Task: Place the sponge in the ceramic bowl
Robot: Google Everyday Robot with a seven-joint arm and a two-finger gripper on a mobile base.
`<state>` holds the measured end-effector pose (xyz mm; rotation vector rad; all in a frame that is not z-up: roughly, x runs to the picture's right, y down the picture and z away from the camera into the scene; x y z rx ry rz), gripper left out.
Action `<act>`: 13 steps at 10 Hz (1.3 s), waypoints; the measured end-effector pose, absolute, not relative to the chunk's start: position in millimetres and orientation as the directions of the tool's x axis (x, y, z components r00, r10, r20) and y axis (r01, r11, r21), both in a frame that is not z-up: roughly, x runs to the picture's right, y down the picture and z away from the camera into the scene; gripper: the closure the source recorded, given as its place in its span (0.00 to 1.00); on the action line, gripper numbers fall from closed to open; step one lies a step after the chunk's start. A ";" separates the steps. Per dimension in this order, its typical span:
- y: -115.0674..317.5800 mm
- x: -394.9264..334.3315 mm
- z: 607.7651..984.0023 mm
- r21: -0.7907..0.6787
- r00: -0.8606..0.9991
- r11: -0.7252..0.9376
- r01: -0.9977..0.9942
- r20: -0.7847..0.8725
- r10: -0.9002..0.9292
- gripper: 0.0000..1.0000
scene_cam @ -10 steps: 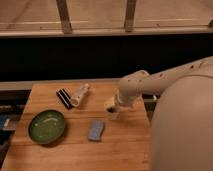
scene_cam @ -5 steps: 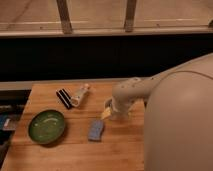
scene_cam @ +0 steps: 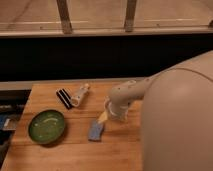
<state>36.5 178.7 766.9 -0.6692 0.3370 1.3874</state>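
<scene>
The sponge (scene_cam: 96, 130) is a small flat light-blue pad lying on the wooden table (scene_cam: 65, 155), a little right of centre. The ceramic bowl (scene_cam: 47, 126) is a round green dish with a darker rim, resting near the table's left side, apart from the sponge. My gripper (scene_cam: 111, 113) hangs at the end of the white arm just above and to the right of the sponge.
A black-and-white striped block (scene_cam: 64, 98) and a small white cup (scene_cam: 80, 95) lying on its side sit at the back of the table. My large white body (scene_cam: 175, 125) fills the right side. A dark wall and railing run behind the table.
The arm has swung left and down, bringing the gripper from the table's right part to just beside the sponge. Sponge and bowl have not moved.
</scene>
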 end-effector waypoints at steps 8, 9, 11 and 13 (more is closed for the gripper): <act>206.6 1.6 784.4 -0.239 0.229 0.090 -0.967 -0.656 0.719 0.20; 209.8 -3.1 786.2 -0.256 0.241 0.089 -0.963 -0.659 0.712 0.20; 213.3 -12.3 791.0 -0.292 0.260 0.080 -0.953 -0.657 0.707 0.20; 216.0 -20.0 798.3 -0.329 0.274 0.060 -0.942 -0.655 0.705 0.20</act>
